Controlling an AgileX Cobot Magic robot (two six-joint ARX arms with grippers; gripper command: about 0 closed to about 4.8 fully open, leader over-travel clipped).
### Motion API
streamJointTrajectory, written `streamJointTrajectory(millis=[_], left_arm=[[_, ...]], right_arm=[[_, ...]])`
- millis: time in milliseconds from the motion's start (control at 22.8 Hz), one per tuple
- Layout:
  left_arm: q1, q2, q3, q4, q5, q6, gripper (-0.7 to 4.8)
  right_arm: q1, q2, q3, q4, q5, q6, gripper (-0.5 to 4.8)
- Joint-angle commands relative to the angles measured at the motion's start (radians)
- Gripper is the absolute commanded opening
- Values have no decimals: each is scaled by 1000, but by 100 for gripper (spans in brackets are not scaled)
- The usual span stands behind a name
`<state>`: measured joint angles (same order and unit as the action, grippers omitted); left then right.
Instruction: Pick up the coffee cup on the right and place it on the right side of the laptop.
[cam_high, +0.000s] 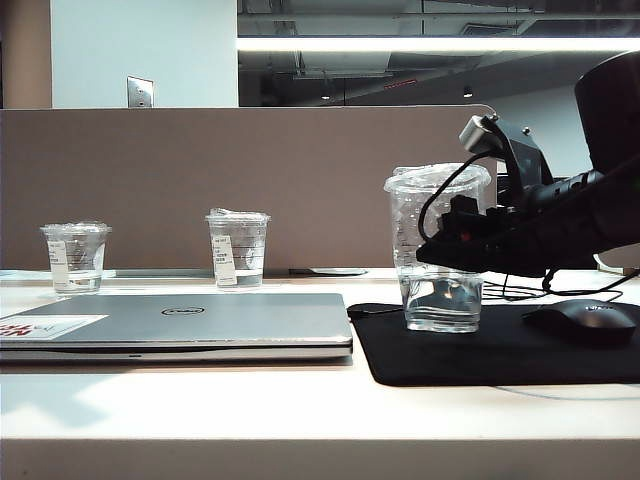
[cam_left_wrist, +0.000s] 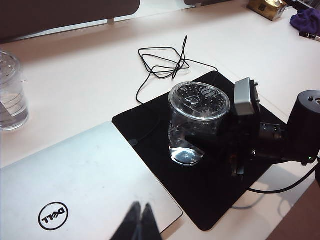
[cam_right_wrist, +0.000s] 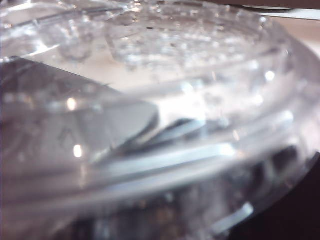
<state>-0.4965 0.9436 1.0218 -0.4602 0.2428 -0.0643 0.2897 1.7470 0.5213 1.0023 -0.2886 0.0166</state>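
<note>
Three clear plastic cups; the tallest, the coffee cup (cam_high: 437, 250), seemingly gripped by the right gripper (cam_high: 450, 245); left gripper (cam_left_wrist: 140, 220) pinched closed above the flat laptop (cam_high: 200, 322).

The laptop (cam_left_wrist: 75, 175) lid carries a round logo (cam_left_wrist: 53, 216) reading "DELL". The print on the white-and-red sticker (cam_high: 45, 327) at its corner and on the white labels of the two short cups (cam_high: 238, 247) is too small to read.

Clear plastic cups: three, comprising one tall coffee cup (cam_high: 437, 255) and two shorter labelled cups (cam_high: 76, 256) (cam_high: 238, 247). Laptop (cam_high: 180, 324): one. Mouse mat (cam_high: 500, 350): one. Mouse (cam_high: 585, 320): one.
</note>
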Motion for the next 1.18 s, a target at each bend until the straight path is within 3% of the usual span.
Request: streamJointTrajectory(millis=[44, 307, 351, 395, 482, 877, 1184], left_arm=[[-1, -2, 5, 12, 5, 4, -5], [-1, -2, 5, 12, 5, 4, -5], [-1, -2, 5, 12, 5, 4, -5], [-1, -2, 5, 12, 5, 4, -5], [-1, -2, 5, 12, 5, 4, -5], [-1, -2, 5, 12, 5, 4, -5], [-1, -2, 5, 12, 5, 4, -5]], right_arm=[[8, 16, 6, 23, -3, -2, 233], [8, 19, 6, 20, -2, -2, 248], [8, 19, 6, 20, -2, -2, 288], [8, 19, 6, 20, -2, -2, 374], [8, 19, 5, 20, -2, -2, 473], [7, -26, -42, 19, -5, -2, 479], [5, -236, -195, -32, -1, -2, 479]])
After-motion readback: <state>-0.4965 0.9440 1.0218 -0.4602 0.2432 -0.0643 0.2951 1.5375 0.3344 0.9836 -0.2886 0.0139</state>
